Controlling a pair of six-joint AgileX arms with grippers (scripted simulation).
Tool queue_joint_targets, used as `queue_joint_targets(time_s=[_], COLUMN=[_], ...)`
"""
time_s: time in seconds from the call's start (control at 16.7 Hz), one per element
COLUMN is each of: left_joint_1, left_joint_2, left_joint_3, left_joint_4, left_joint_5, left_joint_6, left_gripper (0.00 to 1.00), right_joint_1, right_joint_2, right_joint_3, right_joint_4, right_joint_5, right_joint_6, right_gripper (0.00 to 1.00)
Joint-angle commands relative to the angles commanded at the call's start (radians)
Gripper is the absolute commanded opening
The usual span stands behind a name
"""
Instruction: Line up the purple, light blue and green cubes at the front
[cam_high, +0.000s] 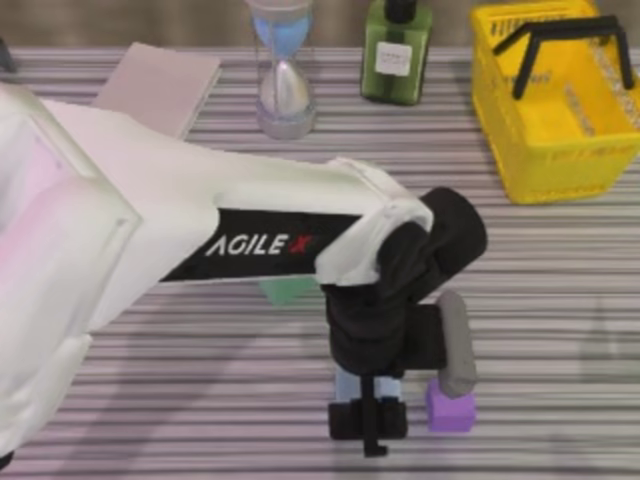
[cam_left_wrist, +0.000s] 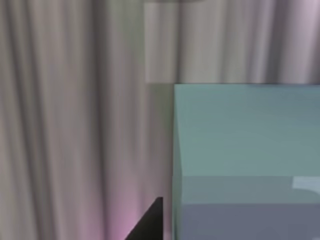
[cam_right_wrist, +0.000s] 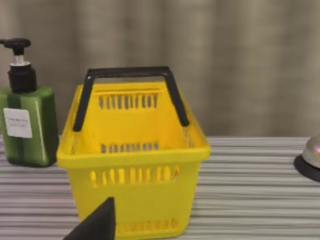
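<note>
The left gripper (cam_high: 368, 415) sits low in the frame's middle, its fingers closed on the light blue cube (cam_high: 347, 387). The purple cube (cam_high: 451, 410) is just right of it. The green cube (cam_high: 288, 291) peeks from under the arm, with open tabletop (cam_high: 560, 330) left.

- green cube (cam_high: 290, 291) mostly hidden under the left arm
- light blue cube (cam_high: 348, 388) largely covered by the left gripper (cam_high: 368, 420)
- yellow basket (cam_high: 560, 150) cut off at the worktop's right edge
</note>
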Motion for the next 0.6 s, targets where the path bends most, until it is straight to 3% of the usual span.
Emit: queue_joint_targets(time_s=[0.12, 0.6], left_joint_1=[0.0, 0.002], left_joint_2=[0.0, -0.001], left_joint_3=[0.0, 0.0], left_joint_4=[0.0, 0.0], left_joint_5=[0.0, 0.0], left_joint_6=[0.0, 0.0], left_gripper=[1.0, 1.0], right_joint_1=[0.0, 0.0], right_joint_2=[0.0, 0.0], right_joint_3=[0.0, 0.0], right_joint_4=[0.0, 0.0], right_joint_5=[0.0, 0.0], right_joint_6=[0.0, 0.0], right_gripper=[1.0, 1.0])
